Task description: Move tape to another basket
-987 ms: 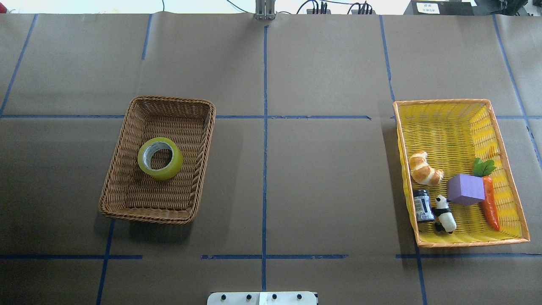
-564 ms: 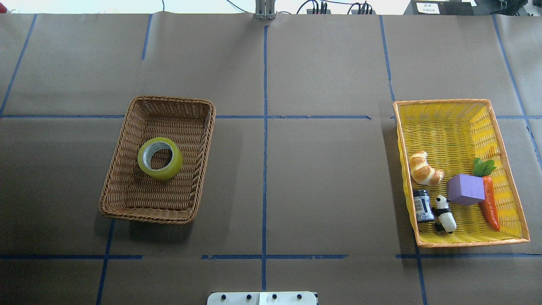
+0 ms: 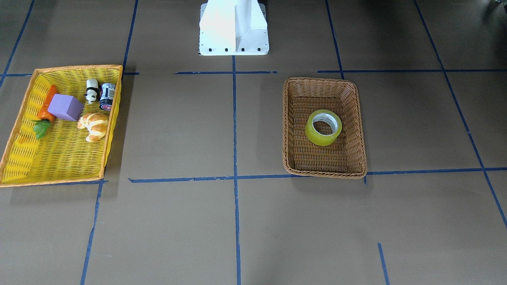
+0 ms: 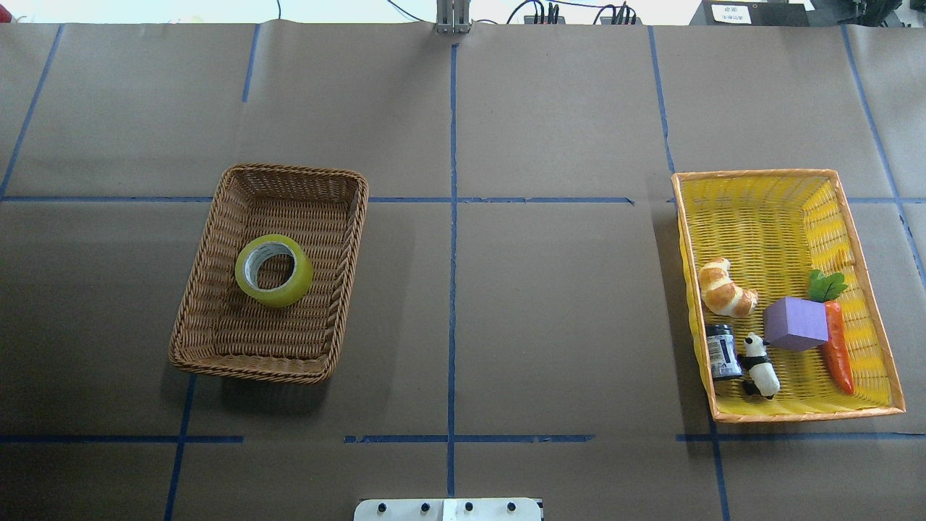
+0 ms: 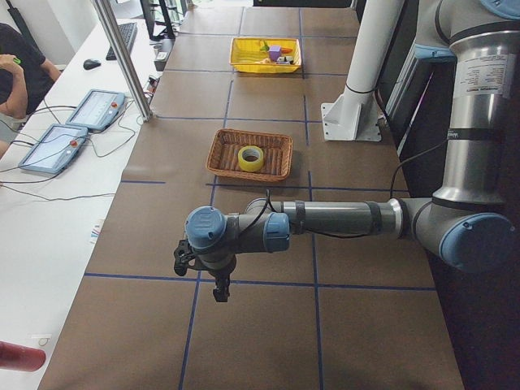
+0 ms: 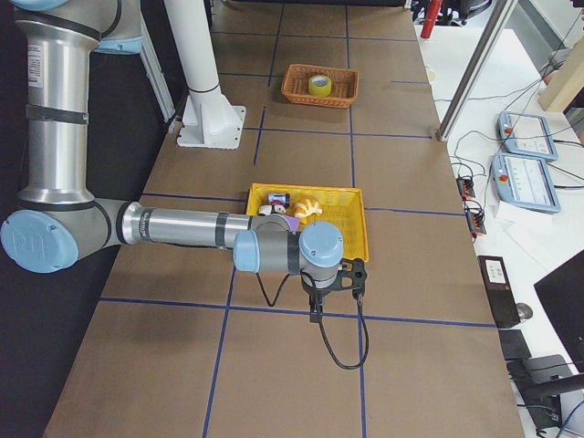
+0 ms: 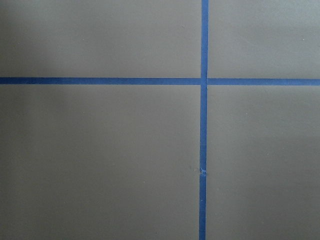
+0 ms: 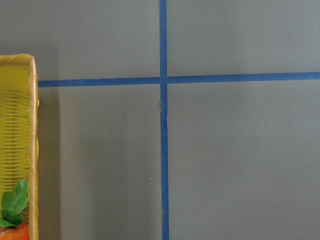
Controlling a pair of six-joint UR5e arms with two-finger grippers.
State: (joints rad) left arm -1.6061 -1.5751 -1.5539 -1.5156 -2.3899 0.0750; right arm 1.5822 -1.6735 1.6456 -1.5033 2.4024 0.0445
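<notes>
Two claws, the left gripper (image 5: 220, 292) and the right gripper (image 6: 316, 315), hang over matte brown paper (image 4: 564, 325) gridded with blue lines (image 4: 452, 289); finger spread cannot be told. Just past the right one: ribbed yellow tray (image 4: 788, 174). Well beyond the left: oblong woven wicker basket (image 4: 340, 275), with the glossy translucent tape (image 4: 278, 293) ring lying flat mid-floor.

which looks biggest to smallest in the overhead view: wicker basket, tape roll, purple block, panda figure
1. brown woven wicker basket
2. translucent yellow tape roll
3. purple cube-shaped block
4. black-and-white panda figure
</notes>
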